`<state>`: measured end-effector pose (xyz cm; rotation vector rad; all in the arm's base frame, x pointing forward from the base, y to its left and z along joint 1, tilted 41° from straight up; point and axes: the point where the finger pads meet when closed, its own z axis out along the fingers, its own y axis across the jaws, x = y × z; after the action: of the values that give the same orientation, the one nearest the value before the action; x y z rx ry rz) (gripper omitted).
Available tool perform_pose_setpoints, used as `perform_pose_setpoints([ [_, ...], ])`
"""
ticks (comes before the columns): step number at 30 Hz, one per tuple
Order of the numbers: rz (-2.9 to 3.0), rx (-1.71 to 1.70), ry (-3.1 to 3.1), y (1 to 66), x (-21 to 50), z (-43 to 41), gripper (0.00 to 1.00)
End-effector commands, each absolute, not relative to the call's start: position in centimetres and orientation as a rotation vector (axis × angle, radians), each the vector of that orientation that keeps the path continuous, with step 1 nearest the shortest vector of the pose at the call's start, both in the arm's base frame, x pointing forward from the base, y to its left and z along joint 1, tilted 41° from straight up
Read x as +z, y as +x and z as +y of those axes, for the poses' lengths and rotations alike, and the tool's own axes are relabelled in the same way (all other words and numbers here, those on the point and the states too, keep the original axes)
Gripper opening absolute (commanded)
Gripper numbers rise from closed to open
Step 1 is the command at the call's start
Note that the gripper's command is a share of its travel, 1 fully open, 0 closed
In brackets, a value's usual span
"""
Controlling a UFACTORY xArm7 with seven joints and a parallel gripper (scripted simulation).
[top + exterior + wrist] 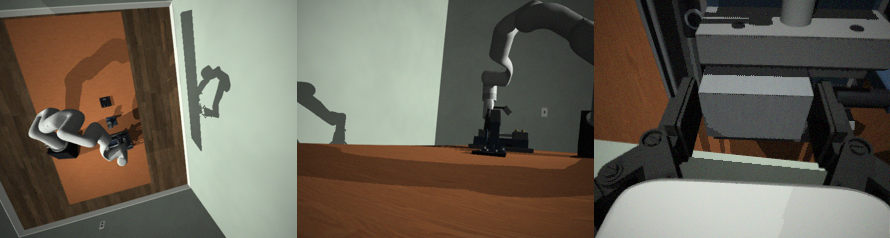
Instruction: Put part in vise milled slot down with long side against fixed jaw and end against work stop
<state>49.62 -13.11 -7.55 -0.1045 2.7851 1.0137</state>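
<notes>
One plain grey part [755, 106] sits between the open pincer's [756, 117] fingers.

Gripper [755, 117] open, fingers straddling the grey part [756, 107] mid-frame, small gaps each side. Grey vise jaw [791, 47] across the top, rod [861, 97] at right.

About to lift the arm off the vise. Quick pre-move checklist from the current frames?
1. Gripper released: ok, fingers stand apart from the part, gaps show on both sides.
2. Part inside the vise: ok, it lies beside a grey jaw.
3. Long side close against that jaw: cannot tell, a dark strip lies between them.
4. End at the work stop: cannot tell, no stop identifiable.
5. Slot facing down: cannot tell, only a plain face shows.
6. Infeed plate vacated: ok.
</notes>
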Motion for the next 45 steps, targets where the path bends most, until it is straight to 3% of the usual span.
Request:
perform_pose_setpoints([
  [1, 2.784, 1.007, -0.102, 49.7, -7.3, -13.5, 0.81],
  [45, 2.784, 1.007, -0.102, 48.6, -1.7, -18.2, 0.81],
])
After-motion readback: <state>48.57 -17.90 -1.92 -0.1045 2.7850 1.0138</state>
